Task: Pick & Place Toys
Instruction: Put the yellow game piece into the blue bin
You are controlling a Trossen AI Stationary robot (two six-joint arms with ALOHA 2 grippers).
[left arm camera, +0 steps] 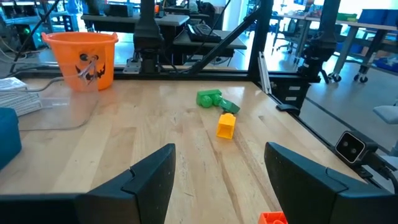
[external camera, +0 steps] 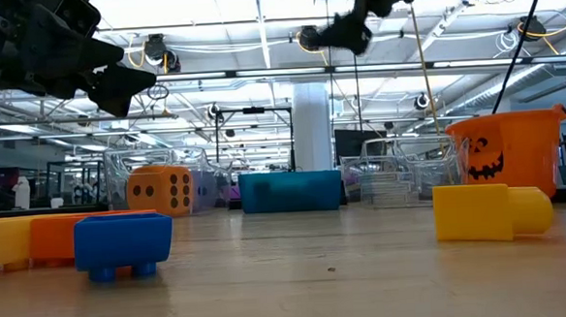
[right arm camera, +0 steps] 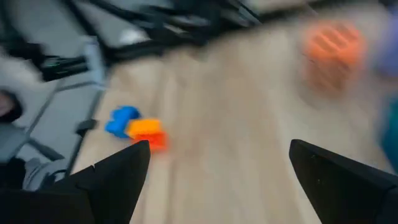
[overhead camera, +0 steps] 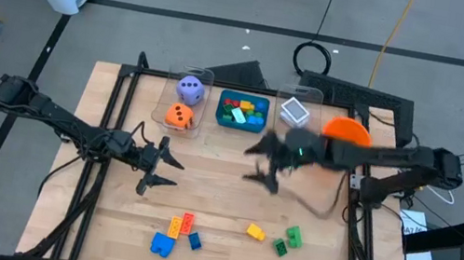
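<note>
Near edge of the table (overhead camera: pixel 230 201), loose toys, two groups. Left group: one blue brick (overhead camera: pixel 162 245), one small blue brick (overhead camera: pixel 194 240), one yellow brick (overhead camera: pixel 174 227) and one orange-red brick (overhead camera: pixel 187 222), lying close together. Right group: one yellow brick (overhead camera: pixel 255 232) and two green bricks (overhead camera: pixel 293 234), (overhead camera: pixel 280 247), just beside one another. Total loose bricks counted from above: seven.

Middle of the table: the left gripper (overhead camera: pixel 161 167) hangs above bare wood at the left, well apart from both groups. Its two fingers (left arm camera: pixel 152 180) stand spread and hold nothing. The right gripper (overhead camera: pixel 264 164) is above the table, right of centre, blurred; its wrist camera shows both fingers (right arm camera: pixel 115 177) wide apart with nothing between them.

Far edge, four containers in a row. Far left: one clear bin (overhead camera: pixel 208 77) holding two dice, one purple die (overhead camera: pixel 189 88) farther and one orange die (overhead camera: pixel 179 117) nearer. Next: one teal tray (overhead camera: pixel 221 109) holding several bricks in red, green, yellow and blue (overhead camera: pixel 244 113); exact count cannot be told. Next: one clear bin (overhead camera: pixel 313 96) holding a stack of white-edged cards (overhead camera: pixel 294 112). Far right: one orange bucket (left arm camera: pixel 84 55) with a jack-o'-lantern face; contents cannot be told.
</note>
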